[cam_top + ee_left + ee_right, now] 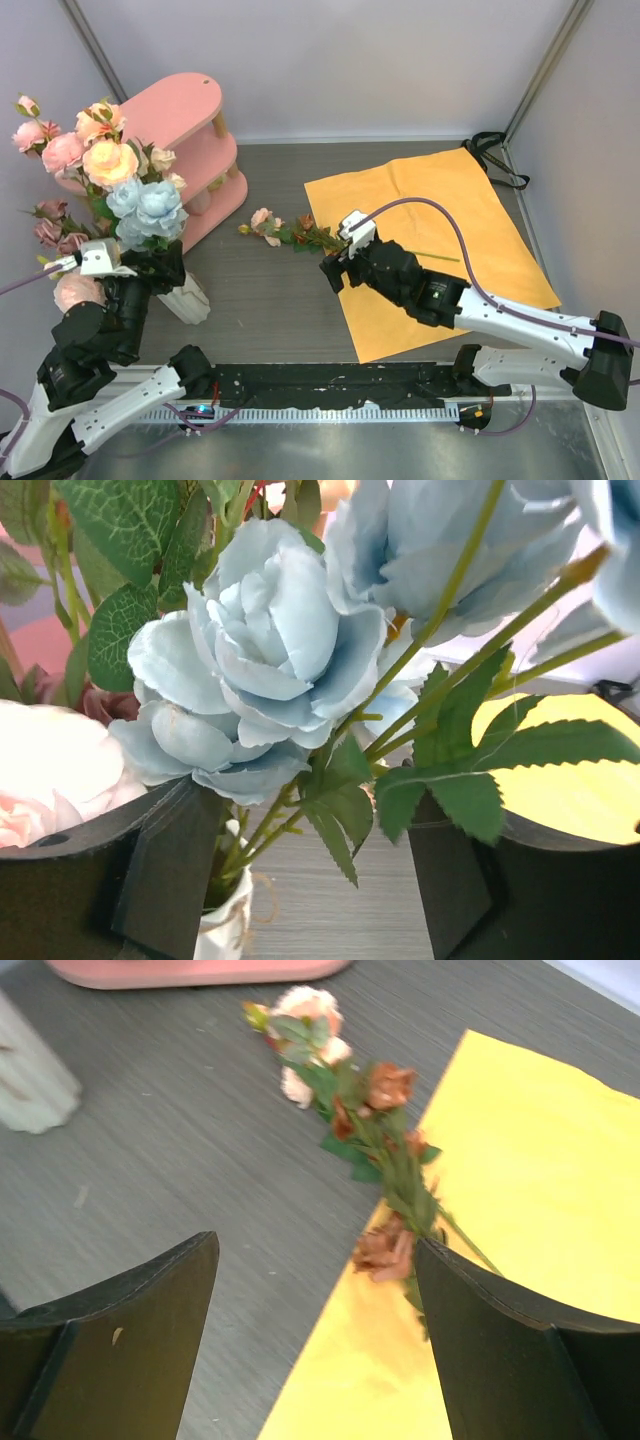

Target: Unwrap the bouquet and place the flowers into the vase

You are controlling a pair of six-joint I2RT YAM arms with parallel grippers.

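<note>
The flowers (120,190), pink, peach and pale blue, stand bunched in the ribbed cream vase (190,298) at the left. My left gripper (150,262) is open around their green stems just above the vase rim (225,920), with neither finger pressing on them; pale-blue blooms (255,650) fill that wrist view. One loose sprig (285,232) with pink and rust blooms lies on the table, its stem reaching onto the flat orange sheet (430,250). My right gripper (335,265) is open and empty well above the sprig's rust blooms, at the sheet's left edge (360,1360).
A pink three-tier shelf (185,150) stands behind the vase at the back left. The black ribbon (495,150) lies at the sheet's far right corner. Grey walls close in the table on the left, back and right.
</note>
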